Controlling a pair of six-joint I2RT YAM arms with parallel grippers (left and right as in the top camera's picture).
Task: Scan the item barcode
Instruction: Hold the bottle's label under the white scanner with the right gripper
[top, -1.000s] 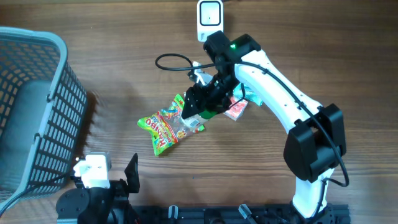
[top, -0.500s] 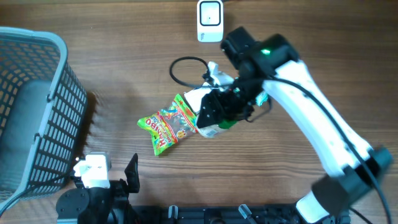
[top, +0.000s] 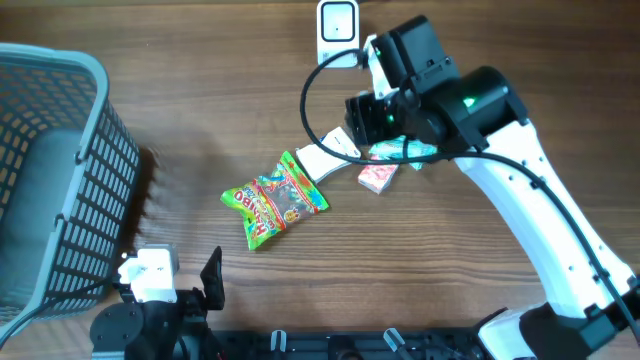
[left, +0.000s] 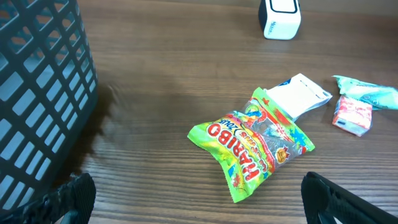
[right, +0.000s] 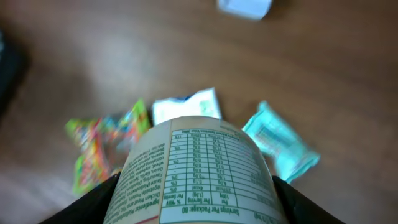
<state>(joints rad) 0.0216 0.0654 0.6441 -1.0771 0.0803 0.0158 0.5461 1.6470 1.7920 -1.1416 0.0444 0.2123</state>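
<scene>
With right jaws clenched on labelled container (right: 198, 171) near scanner (top: 338, 32), left jaws released: possible missed read from wrong face presented.

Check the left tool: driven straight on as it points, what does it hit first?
Probably the Haribo bag, centred ahead of the open left tool; only table before it. Depth unclear.

Right arm (top: 520, 195) beside scanner (top: 338, 33); candy bag (top: 275, 199) mid-table; basket (top: 105, 200) far left.

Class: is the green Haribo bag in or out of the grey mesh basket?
Out: the green Haribo bag lies on the wooden table, apart from the grey mesh basket.
</scene>
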